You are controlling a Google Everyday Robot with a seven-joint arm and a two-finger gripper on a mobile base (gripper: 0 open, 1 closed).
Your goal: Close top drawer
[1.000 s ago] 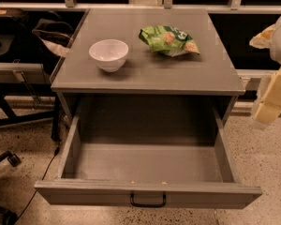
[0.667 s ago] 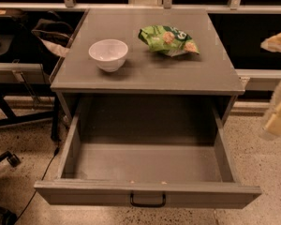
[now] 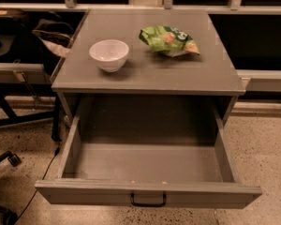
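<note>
The top drawer [image 3: 147, 194] of the grey cabinet [image 3: 150, 74] stands pulled far out towards me. It is a deep, wide grey box and its inside is empty. Its flat front runs along the bottom of the view with a small black bar handle [image 3: 148, 201] at its centre. The gripper is out of view; no part of the arm shows.
On the cabinet top sit a white bowl [image 3: 109, 54] at the left and a green snack bag [image 3: 169, 40] at the right. A chair base with castors [image 3: 4, 163] and a cable stand on the speckled floor at the left. A ledge and dark windows run behind.
The pale arm and gripper at the right edge moved further right and left the view. The drawer, bowl and bag have not moved.
</note>
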